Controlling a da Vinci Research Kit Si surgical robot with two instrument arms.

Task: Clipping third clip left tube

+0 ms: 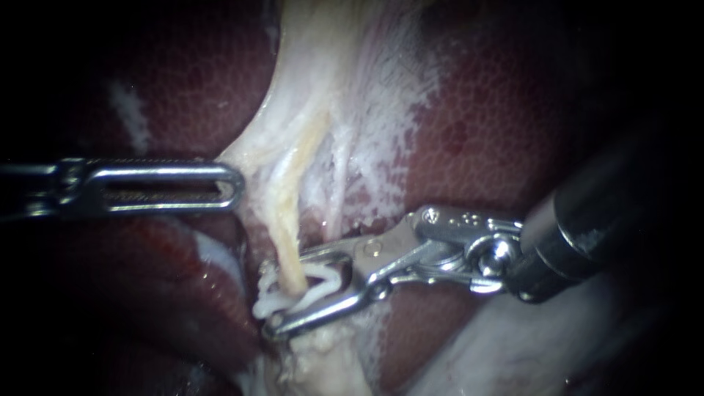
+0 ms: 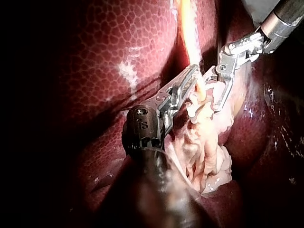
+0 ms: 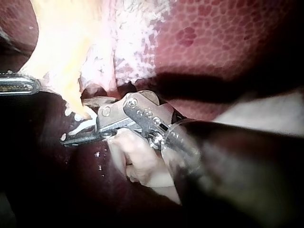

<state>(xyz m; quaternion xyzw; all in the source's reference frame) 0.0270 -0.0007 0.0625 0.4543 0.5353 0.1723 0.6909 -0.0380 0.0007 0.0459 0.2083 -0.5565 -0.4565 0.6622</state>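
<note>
In the endoscope view my right instrument [image 1: 275, 297] has its jaws wide, one on each side of the yellow left tube [image 1: 293, 220]. They sit low down, where the tube meets the lumpy pale tissue [image 1: 323, 352]. A white clip [image 1: 331, 279] shows in the gap around the tube, but I cannot tell if both jaws touch it. The tube is long and thin. It runs up and down here, leaning a bit, and its top goes into the pale sheet [image 1: 345, 88] over the liver [image 1: 499, 132]. My left instrument [image 1: 233, 183] has its jaws close together and seems to pinch the edge of that sheet. In the left wrist view the tube [image 2: 201, 90] lies between my two instruments and runs on ahead of my left one. In the right wrist view the tube's end [image 3: 76, 102] comes down across my right jaws. To do this well, I think I should hold the jaws square across the tube. I should see both tips past it, then squeeze slowly with no liver caught.
</note>
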